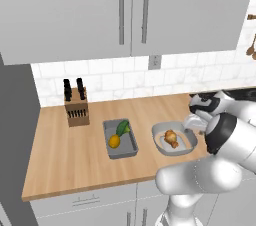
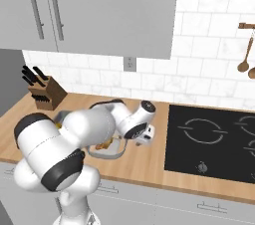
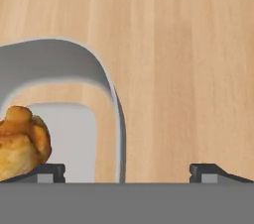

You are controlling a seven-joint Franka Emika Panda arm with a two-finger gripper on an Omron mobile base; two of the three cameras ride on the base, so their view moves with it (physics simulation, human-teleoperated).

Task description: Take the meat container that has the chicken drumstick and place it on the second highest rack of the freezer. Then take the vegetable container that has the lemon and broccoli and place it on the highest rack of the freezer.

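Note:
The meat container [image 1: 161,131] is a shallow grey oval dish on the wooden counter, with a browned chicken drumstick [image 1: 171,138] in it. My gripper [image 1: 192,125] hovers low at its right rim, open. In the hand view the container's curved rim [image 3: 106,82] runs down between my two fingertips [image 3: 47,171], and the drumstick [image 3: 21,141] sits just outside the left one. The vegetable container [image 1: 131,143], a grey rectangular tray, lies left of the oval dish and holds a lemon [image 1: 114,141] and broccoli [image 1: 123,128]. The freezer's racks are out of view.
A knife block [image 1: 76,106] stands at the back left of the counter [image 1: 60,155]. A black cooktop [image 2: 214,139] lies to the right of the meat container [image 2: 113,153]. Wall cabinets [image 1: 130,10] hang overhead. A tall dark grey panel [image 1: 15,135] borders the counter's left end.

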